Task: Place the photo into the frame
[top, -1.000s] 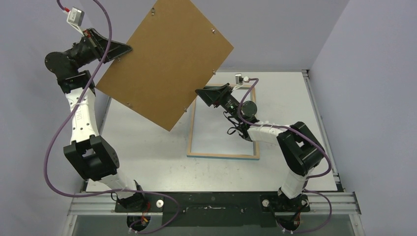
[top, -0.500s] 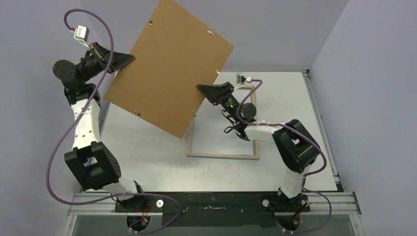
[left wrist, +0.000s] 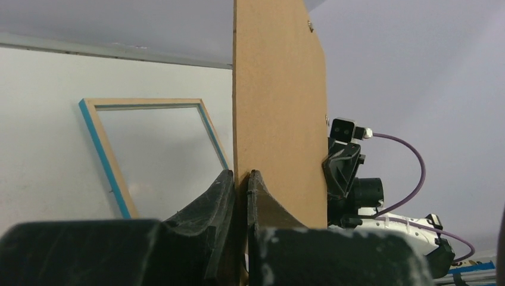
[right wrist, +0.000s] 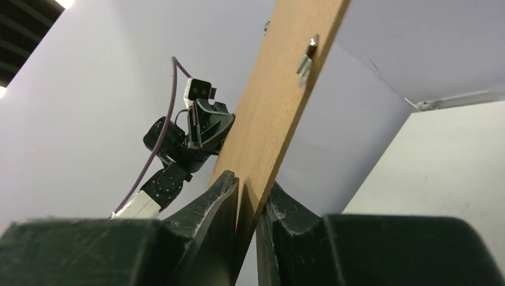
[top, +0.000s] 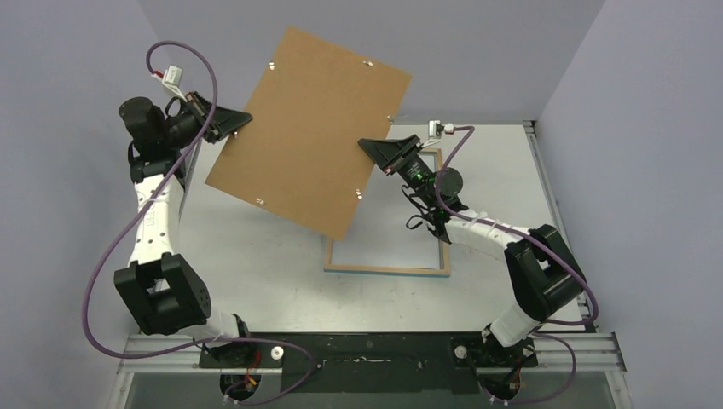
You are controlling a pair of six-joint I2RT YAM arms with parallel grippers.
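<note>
The plain brown backing board (top: 307,128) hangs tilted in the air above the table's back left. My left gripper (top: 243,119) is shut on its left edge, and the left wrist view shows both fingers pinching the board (left wrist: 277,107) edge-on at the left gripper (left wrist: 240,179). My right gripper (top: 368,145) is closed on the opposite edge, with the board (right wrist: 280,95) wedged between the jaws of the right gripper (right wrist: 253,190). The frame (top: 388,269) lies flat on the table, wooden side up, partly under the board; its blue border (left wrist: 101,143) shows. The photo is out of view.
Small metal clips (right wrist: 306,56) stick out along the board's rim. Pale walls close in the table at the back and both sides. The right arm (left wrist: 345,173) shows behind the board in the left wrist view, and the left arm (right wrist: 196,128) in the right wrist view.
The left arm has swung the board to the right and turned it more upright. The right gripper rose to the board's right edge and its jaws closed on it.
</note>
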